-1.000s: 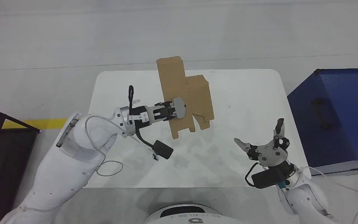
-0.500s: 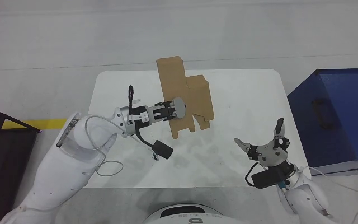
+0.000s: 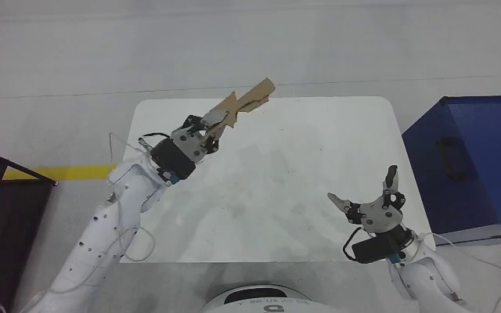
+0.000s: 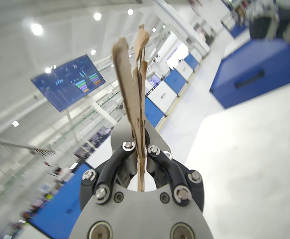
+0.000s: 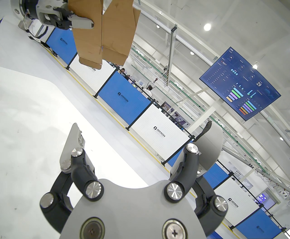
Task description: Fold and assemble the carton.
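The flattened brown carton (image 3: 244, 100) hangs over the table's far left part, turned edge-on to the top view. My left gripper (image 3: 211, 122) is shut on its lower edge. In the left wrist view the carton (image 4: 132, 95) stands as a thin doubled sheet rising from between the closed fingers (image 4: 126, 149). The right wrist view shows the carton's broad face (image 5: 104, 31) held up in the air by the other arm's gripper (image 5: 68, 21). My right gripper (image 3: 368, 199) sits near the table's front right corner, open and holding nothing, its fingers (image 5: 74, 135) spread wide.
The white table (image 3: 313, 203) is bare across its middle and right. A blue bin (image 3: 462, 156) stands on the floor just past the table's right edge, and shows as a blue box (image 4: 249, 74) in the left wrist view.
My left arm has swung and turned its wrist, so the carton went from face-up over the table's middle to edge-on farther left and back. The right arm has not moved.
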Robot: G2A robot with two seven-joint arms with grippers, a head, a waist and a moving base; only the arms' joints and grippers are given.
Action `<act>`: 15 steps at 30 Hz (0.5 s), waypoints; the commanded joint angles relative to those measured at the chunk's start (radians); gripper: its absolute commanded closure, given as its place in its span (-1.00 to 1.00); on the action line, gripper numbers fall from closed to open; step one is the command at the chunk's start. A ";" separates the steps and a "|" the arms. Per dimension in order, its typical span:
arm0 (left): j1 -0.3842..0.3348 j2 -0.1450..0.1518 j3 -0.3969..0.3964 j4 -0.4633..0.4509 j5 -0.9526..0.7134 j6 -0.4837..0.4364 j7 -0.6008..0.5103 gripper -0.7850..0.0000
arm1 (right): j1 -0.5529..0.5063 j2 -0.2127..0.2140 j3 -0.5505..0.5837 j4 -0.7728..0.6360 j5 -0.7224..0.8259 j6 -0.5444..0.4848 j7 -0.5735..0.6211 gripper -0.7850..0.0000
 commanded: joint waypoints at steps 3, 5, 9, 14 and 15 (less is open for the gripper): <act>0.011 -0.014 0.047 0.039 -0.226 -0.063 0.027 1.00 | 0.000 0.000 0.000 0.000 0.000 0.000 0.000 -1.00; 0.011 -0.014 0.047 0.039 -0.226 -0.063 0.027 1.00 | 0.000 0.000 0.000 0.000 0.000 0.000 0.000 -1.00; 0.011 -0.014 0.047 0.039 -0.226 -0.063 0.027 1.00 | 0.000 0.000 0.000 0.000 0.000 0.000 0.000 -1.00; 0.024 -0.017 0.053 0.041 -0.289 -0.070 0.027 1.00 | 0.000 0.000 0.000 0.000 0.000 0.000 0.000 -1.00; 0.044 -0.025 0.064 0.045 -0.448 -0.091 0.035 1.00 | 0.000 0.000 0.000 0.000 0.000 0.000 0.000 -1.00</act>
